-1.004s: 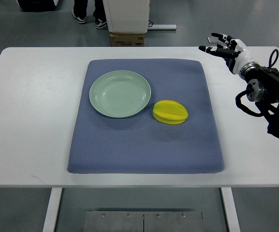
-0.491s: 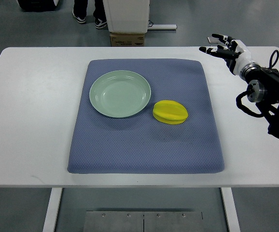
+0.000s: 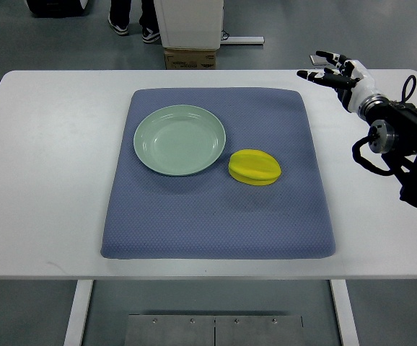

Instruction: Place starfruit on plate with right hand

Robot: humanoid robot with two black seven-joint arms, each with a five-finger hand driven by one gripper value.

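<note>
Risk: the starfruit (image 3: 255, 167) looks ridged and smooth-skinned, so a grasp that lands on a ridge could let it slip or roll sideways on the mat (image 3: 216, 216).
Second risk: the plate (image 3: 180, 140) lies just left of the fruit; a reach coming in from the right could nudge the fruit into the plate rim or shift the plate on the soft cloth.
Right hand (image 3: 336, 71): over the far right of the white table (image 3: 42, 180), well apart from the fruit, fingers spread and holding nothing.
Starfruit look: bright yellow, stubby, lying on its side with lengthwise ribs showing.
Starfruit place: on the blue-grey mat, right of centre, just beside the plate but not touching it.
Plate: pale green, nothing on it.
Task state: grasp not yet begun.
</note>
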